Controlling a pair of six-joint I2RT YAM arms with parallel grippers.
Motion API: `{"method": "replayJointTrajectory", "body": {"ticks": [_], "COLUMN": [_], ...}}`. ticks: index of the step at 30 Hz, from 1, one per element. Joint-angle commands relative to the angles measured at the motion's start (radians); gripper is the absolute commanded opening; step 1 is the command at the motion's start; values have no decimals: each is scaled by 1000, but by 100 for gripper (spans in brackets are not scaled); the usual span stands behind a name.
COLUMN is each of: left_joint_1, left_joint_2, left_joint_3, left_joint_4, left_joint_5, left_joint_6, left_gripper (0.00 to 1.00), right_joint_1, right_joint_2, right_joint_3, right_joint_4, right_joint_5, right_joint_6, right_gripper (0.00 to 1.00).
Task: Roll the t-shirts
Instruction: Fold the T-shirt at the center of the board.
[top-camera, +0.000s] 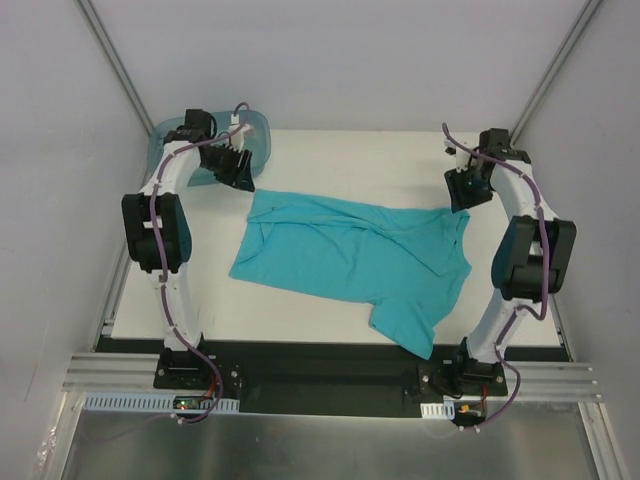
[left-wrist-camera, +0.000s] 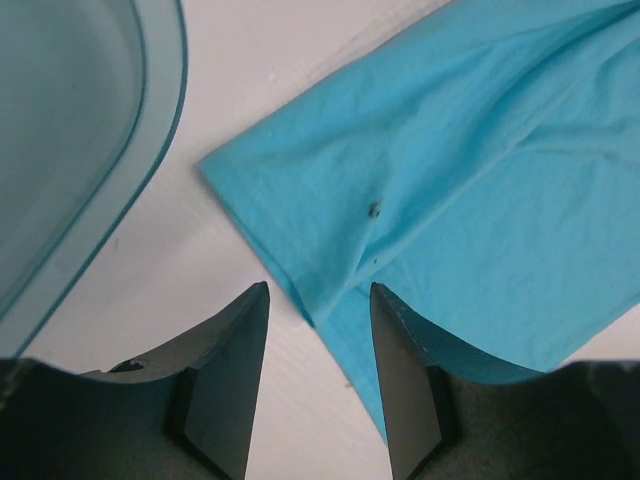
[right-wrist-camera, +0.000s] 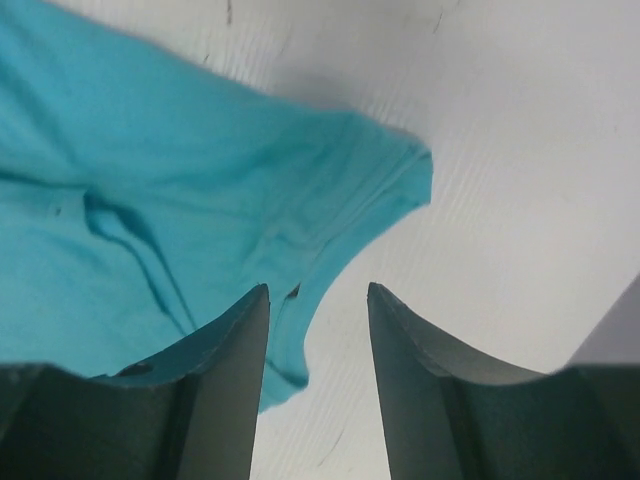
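A teal t-shirt (top-camera: 350, 260) lies spread and rumpled across the white table, one sleeve hanging toward the front edge. My left gripper (top-camera: 240, 175) is open above the shirt's far-left corner; in the left wrist view that corner (left-wrist-camera: 450, 190) lies just ahead of and between the open fingers (left-wrist-camera: 318, 290). My right gripper (top-camera: 462, 192) is open above the shirt's far-right edge; in the right wrist view the collar edge (right-wrist-camera: 200, 230) lies under the left finger, bare table between the fingertips (right-wrist-camera: 318, 290). Neither gripper holds anything.
A translucent blue-green plastic tub (top-camera: 255, 140) stands at the table's far left behind the left gripper, and shows in the left wrist view (left-wrist-camera: 70, 130). White table (top-camera: 360, 160) surrounds the shirt. Enclosure walls rise on both sides.
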Motion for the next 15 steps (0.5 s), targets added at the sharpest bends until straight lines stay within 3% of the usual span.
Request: {"method": "replayJointTrajectory", "body": {"ticks": [1, 10, 13, 15], "left_joint_1": [-45, -74, -89, -96], "left_joint_2": [105, 214, 236, 251], "left_joint_3": [104, 188, 176, 170], "left_joint_4": [-16, -2, -2, -2], "left_joint_5": [-38, -123, -150, -178], "left_joint_6": [-82, -70, -60, -60], "left_gripper": [45, 34, 29, 20], "right_joint_1": [-6, -26, -26, -26], "right_joint_2": [144, 298, 336, 356], "right_joint_3": [141, 204, 234, 272], "right_joint_4": [-10, 0, 3, -4], "right_joint_5": [32, 69, 78, 90], "right_joint_6": [31, -30, -36, -36], "right_gripper": [48, 45, 40, 31]}}
